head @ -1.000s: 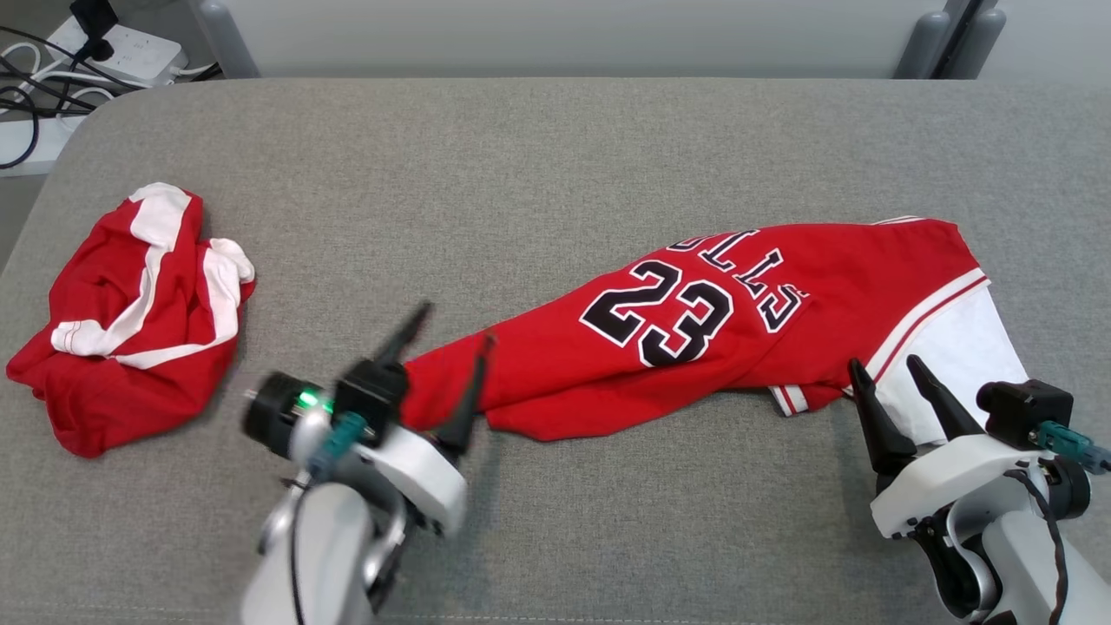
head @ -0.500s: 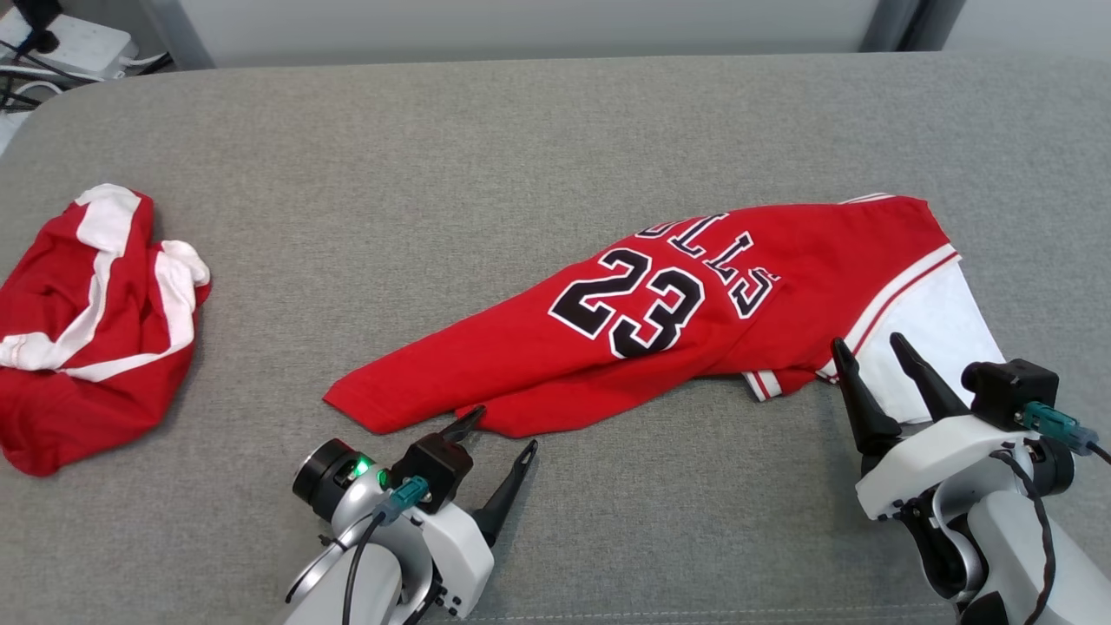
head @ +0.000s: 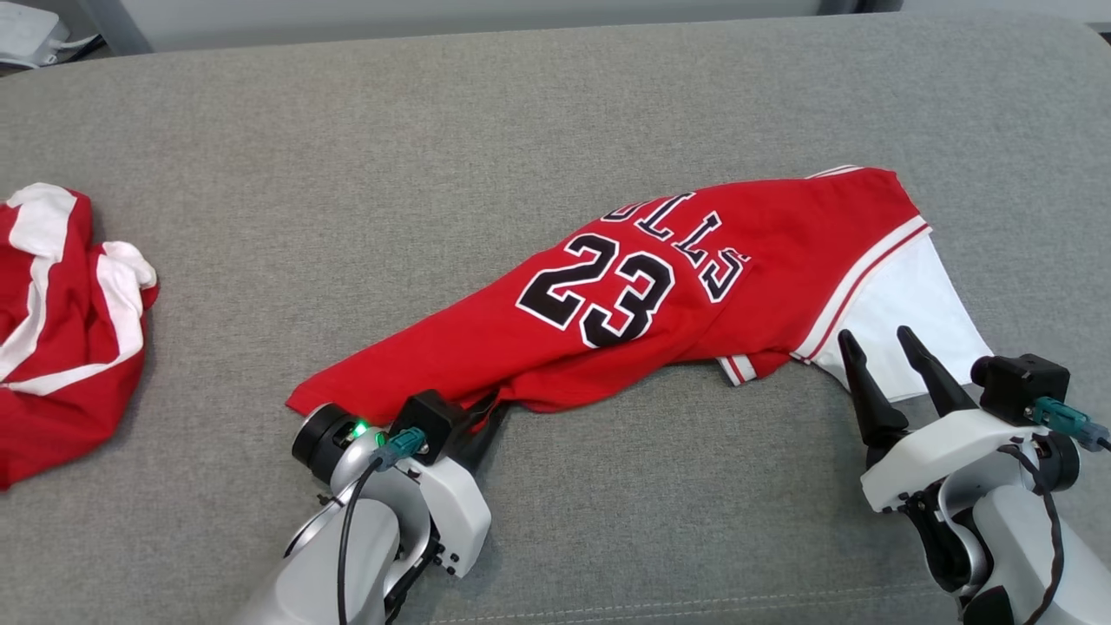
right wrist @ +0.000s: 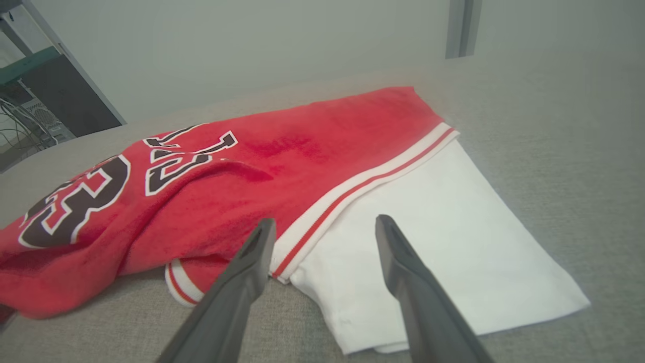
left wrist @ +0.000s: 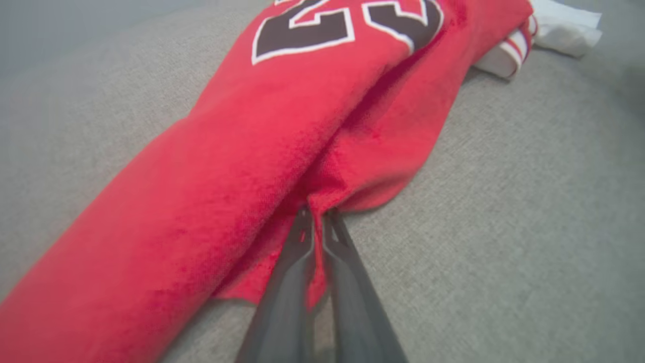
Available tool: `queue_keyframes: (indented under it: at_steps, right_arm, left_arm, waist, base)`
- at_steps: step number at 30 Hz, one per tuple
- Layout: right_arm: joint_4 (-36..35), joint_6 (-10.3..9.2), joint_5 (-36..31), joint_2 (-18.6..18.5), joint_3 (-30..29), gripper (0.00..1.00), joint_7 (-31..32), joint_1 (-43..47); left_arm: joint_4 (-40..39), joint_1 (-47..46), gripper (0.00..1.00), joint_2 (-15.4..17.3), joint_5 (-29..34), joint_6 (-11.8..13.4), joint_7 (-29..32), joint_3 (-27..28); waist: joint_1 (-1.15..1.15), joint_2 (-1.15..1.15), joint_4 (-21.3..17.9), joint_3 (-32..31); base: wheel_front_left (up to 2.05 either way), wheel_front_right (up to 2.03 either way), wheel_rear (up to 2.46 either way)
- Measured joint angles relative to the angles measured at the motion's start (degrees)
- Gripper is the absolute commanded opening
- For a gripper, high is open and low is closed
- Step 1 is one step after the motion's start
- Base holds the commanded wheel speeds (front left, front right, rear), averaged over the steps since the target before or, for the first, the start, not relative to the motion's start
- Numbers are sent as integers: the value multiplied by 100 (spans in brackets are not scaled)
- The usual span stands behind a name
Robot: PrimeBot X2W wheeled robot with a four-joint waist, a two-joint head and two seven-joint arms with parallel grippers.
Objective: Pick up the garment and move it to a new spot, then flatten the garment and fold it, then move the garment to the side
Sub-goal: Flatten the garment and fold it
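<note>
The garment (head: 764, 252) is a red jersey with a black "23" and a white sleeve, lying bunched across the grey surface. My left gripper (head: 486, 411) sits at its near left hem, shut on a fold of red fabric. In the left wrist view the two fingers (left wrist: 297, 262) pinch that hem of the garment (left wrist: 242, 151) between them, at the left gripper (left wrist: 315, 224). My right gripper (head: 877, 340) stands open just short of the white sleeve. In the right wrist view the right gripper (right wrist: 325, 222) has its spread fingers above the sleeve's striped seam on the garment (right wrist: 312, 146), touching nothing.
A second red and white garment (head: 61, 338) lies crumpled at the far left edge. The grey padded surface (head: 347, 174) stretches wide behind and between the two pieces. A white power strip (head: 26, 35) sits beyond the back left corner.
My left gripper went forward to the jersey's near hem and closed on it. The right gripper stayed open in place. The head camera has shifted, so the whole picture slid left and up.
</note>
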Motion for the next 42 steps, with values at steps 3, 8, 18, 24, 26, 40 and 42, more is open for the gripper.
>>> queue_keyframes:
  at_steps: [3, 8, 18, 24, 26, 40, 42]
  right_arm:
    - [10, 0, 10, 5, -13, 100, -3, 1]
    - [46, 0, 54, 31, 20, 100, -12, 1]
    - [192, 0, 148, 166, 179, 100, -45, -9]
    - [216, 0, 170, 236, 312, 100, -52, -87]
    - [221, 0, 215, 244, 368, 100, -53, -91]
    - [343, 0, 272, 247, 372, 100, -102, -111]
    - [347, 0, 272, 248, 376, 100, -102, -112]
  left_arm:
    - [-356, -9, 0, 135, -277, -1, 22, -99]
    - [-1126, -112, 0, 355, -909, -1, 23, -431]
    - [-1989, -828, 0, 1276, -2065, -2, 494, -1082]
    - [-1177, -1108, 100, 1370, -2070, 7, 714, -1258]
    - [-873, -1206, 100, 1370, -2040, 220, 506, -1160]
    - [-1303, -1192, 100, 1005, -1367, 983, 47, -361]
    - [-1667, -890, 100, 946, -1188, 973, 47, -247]
  waist:
    - [0, 0, 114, -39]
    - [0, 0, 382, -139]
    - [0, 0, 755, -287]
    - [0, 0, 435, -156]
    - [0, 0, 304, -101]
    - [0, 0, 370, -24]
    - [0, 0, 457, -39]
  base:
    - [0, 0, 0]
    - [0, 0, 0]
    - [0, 0, 0]
    - [0, 0, 0]
    - [0, 0, 0]
    - [0, 0, 0]
    - [0, 0, 0]
